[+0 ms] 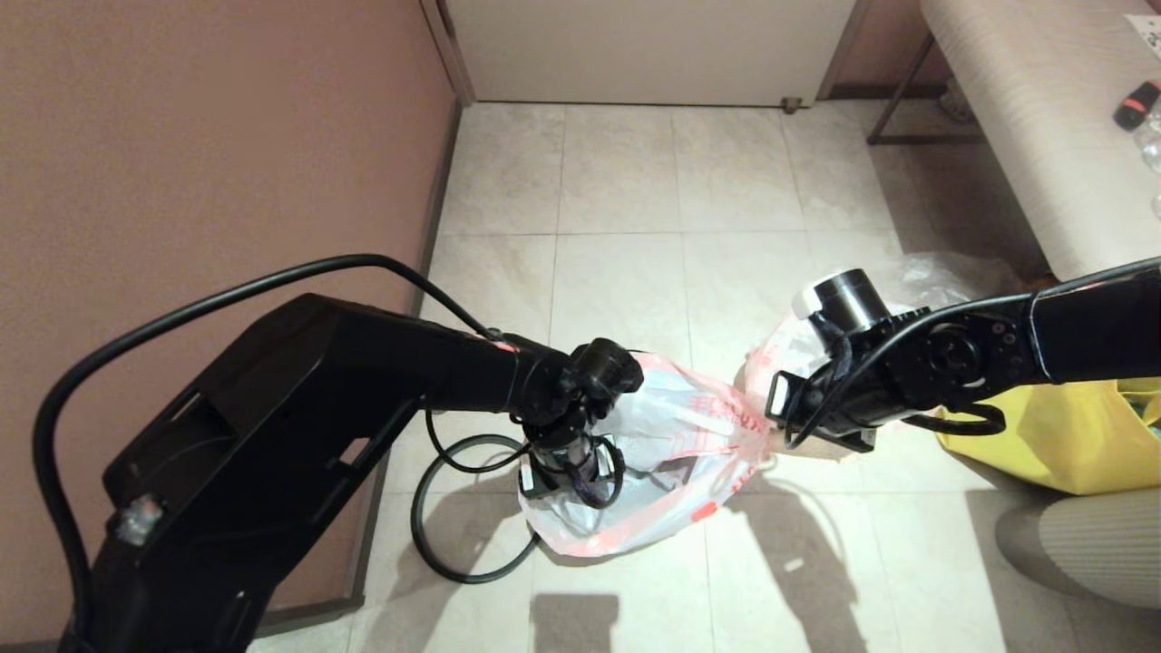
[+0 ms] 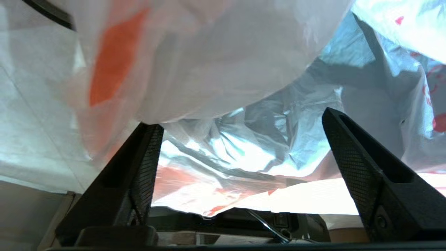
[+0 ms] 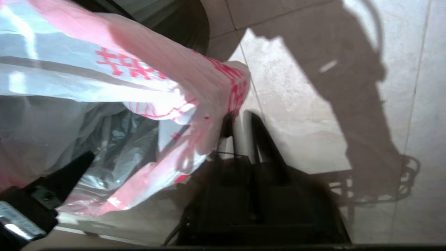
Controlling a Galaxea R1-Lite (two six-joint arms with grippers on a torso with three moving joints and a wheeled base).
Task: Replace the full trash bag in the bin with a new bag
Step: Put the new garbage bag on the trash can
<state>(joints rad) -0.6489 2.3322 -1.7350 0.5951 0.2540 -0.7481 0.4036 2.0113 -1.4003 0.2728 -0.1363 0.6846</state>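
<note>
The new bag (image 1: 676,435), thin white film with a pink rim and red print, hangs stretched between both grippers just above the floor. My left gripper (image 1: 567,490) (image 2: 239,118) points down into the bag's mouth, open, with film draped over one fingertip (image 2: 148,139). My right gripper (image 1: 769,433) (image 3: 238,116) is shut on the rim's pink edge (image 3: 230,90). The bin is the pale ribbed one at the lower right, by the yellow bag. A pale bulging bag (image 1: 778,349) behind my right wrist looks like the full trash bag, mostly covered by the arm.
A big yellow bag (image 1: 1070,435) sits on the floor at the right, with crinkled clear film (image 1: 943,272) behind my right arm. A beige bench (image 1: 1025,118) runs along the far right. A thin black ring (image 1: 472,567) lies on the tiles by the left wall (image 1: 209,136).
</note>
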